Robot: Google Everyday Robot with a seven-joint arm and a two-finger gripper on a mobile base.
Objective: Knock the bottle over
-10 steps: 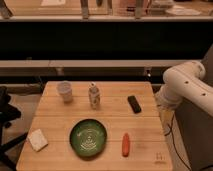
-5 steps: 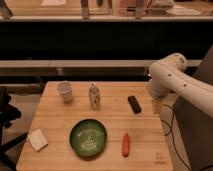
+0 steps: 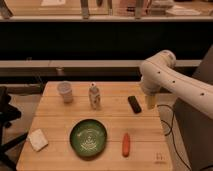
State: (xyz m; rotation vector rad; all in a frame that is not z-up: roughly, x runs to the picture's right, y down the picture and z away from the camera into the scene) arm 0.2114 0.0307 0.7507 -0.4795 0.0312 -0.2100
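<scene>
Camera view: gripper (image 3: 151,102) nearer bottle's (image 3: 94,96) right

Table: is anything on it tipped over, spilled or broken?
Nothing stands out. The bottle and the cup both stand upright, apart, nothing spilled. The end effector hangs at the right edge of the table, beside the black object.

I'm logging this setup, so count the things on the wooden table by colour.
White or whitish: 3 (cup, bottle, cloth-like pad)
Green: 1 (plate)
Black: 1 (flat bar)
Orange-red: 1 (stick-shaped item)
Total: 6
Uncounted: the gripper, by the table's right edge, beside the flat bar.
</scene>
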